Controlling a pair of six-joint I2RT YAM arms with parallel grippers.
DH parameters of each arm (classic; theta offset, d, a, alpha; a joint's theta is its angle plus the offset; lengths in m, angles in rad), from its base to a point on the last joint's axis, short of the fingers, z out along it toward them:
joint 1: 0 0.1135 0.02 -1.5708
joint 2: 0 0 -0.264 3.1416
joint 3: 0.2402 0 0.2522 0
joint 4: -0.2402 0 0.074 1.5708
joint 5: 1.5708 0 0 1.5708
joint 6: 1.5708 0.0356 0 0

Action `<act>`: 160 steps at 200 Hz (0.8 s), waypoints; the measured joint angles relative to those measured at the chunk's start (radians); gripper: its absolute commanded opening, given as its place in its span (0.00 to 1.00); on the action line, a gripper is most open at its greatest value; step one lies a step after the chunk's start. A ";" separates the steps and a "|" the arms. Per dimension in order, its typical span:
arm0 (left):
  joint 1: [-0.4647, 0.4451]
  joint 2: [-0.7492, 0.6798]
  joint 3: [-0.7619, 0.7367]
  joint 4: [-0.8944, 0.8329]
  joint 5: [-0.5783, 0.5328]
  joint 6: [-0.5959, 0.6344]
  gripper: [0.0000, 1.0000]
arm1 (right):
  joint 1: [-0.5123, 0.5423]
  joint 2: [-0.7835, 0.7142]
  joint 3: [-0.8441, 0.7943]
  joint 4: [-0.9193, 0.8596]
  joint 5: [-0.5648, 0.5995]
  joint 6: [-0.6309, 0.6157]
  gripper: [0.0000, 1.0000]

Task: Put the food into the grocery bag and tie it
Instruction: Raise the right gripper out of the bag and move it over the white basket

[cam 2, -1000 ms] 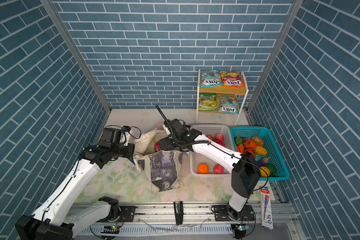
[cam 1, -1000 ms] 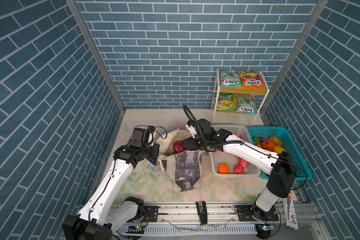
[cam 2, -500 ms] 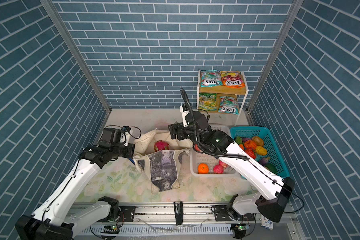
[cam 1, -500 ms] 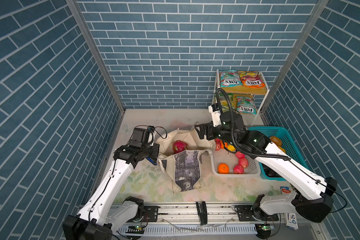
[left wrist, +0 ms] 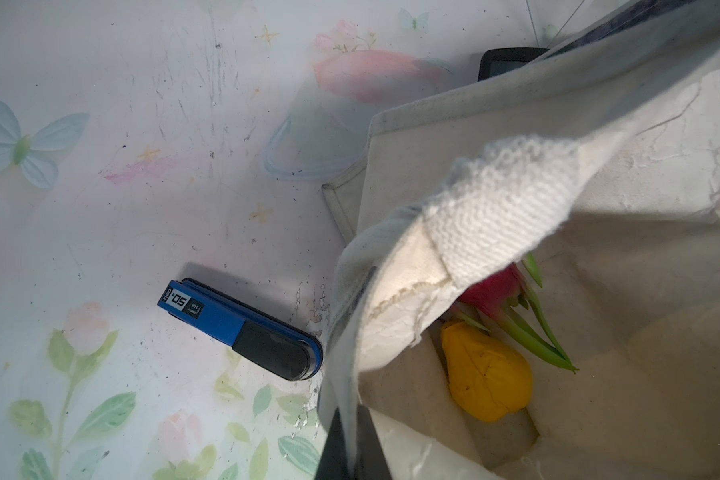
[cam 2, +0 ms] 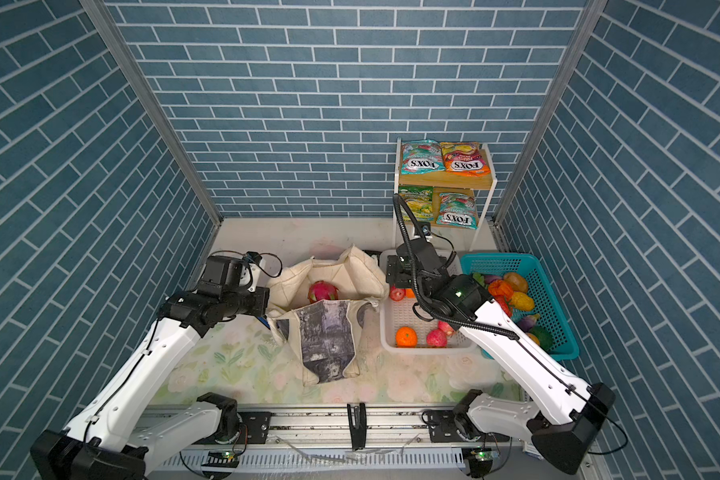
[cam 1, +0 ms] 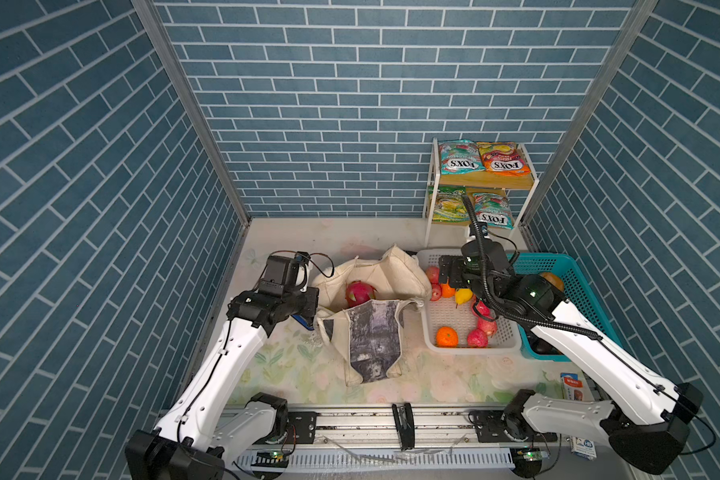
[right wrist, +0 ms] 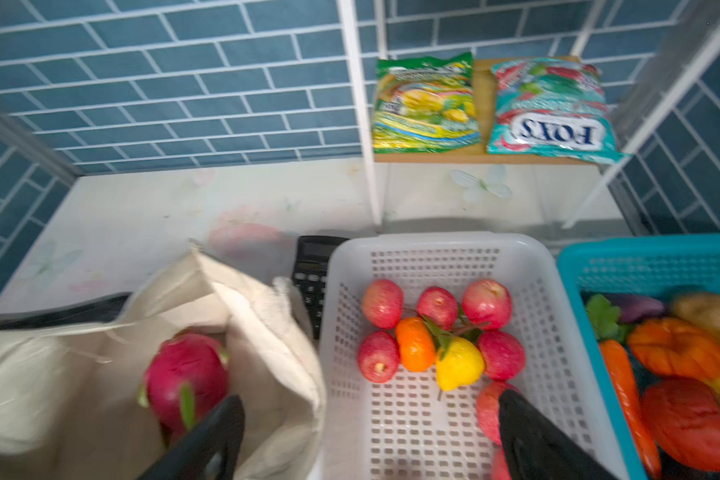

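The grocery bag (cam 1: pixel 395 272) stood on the flowered table (cam 1: pixel 292 370), just beside the white basket (cam 1: pixel 512 344). Its mouth was open upward and its printed side (cam 1: pixel 373 336) faced the front. Inside it lay a pink dragon fruit (cam 1: pixel 359 292), and the left wrist view also showed a yellow fruit (left wrist: pixel 487 374) close beside it. The left gripper (left wrist: pixel 352 444) was closed on the cloth rim of the bag, on the side away from the baskets. In my judgement this grip was there to hold the soft mouth open, so that food could fall in without the wall folding. The handles were loose, not tied.

Most of the food was outside the bag. Red apples (right wrist: pixel 383 303), an orange piece (right wrist: pixel 414 349) and a yellow piece (right wrist: pixel 458 365) lay in the white basket. Vegetables filled the teal basket (cam 1: pixel 574 270) next to it. The candy packets (cam 1: pixel 460 157) lay on the small shelf (cam 1: pixel 432 187) at the back wall.

The right gripper (right wrist: pixel 371 436) hung over the white basket, near its bag side, with the jaws wide apart and nothing between them. I think it was placed there to take the next fruit, because the way to the bag was short.

A blue stapler (left wrist: pixel 242 328) lay on the table just beside the bag, and a black calculator (right wrist: pixel 312 266) lay behind, between the bag and the white basket. Neither is food, so both should stay out.
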 measured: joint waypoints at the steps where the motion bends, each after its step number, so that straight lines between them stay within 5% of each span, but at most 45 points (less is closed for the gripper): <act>1: 0.000 0.000 0.000 0.000 0.000 0.000 0.04 | -0.003 -0.001 -0.002 -0.003 0.000 0.002 0.95; 160: 0.000 0.000 0.000 0.000 0.001 0.000 0.04 | -0.306 -0.025 -0.239 -0.209 -0.182 0.119 0.86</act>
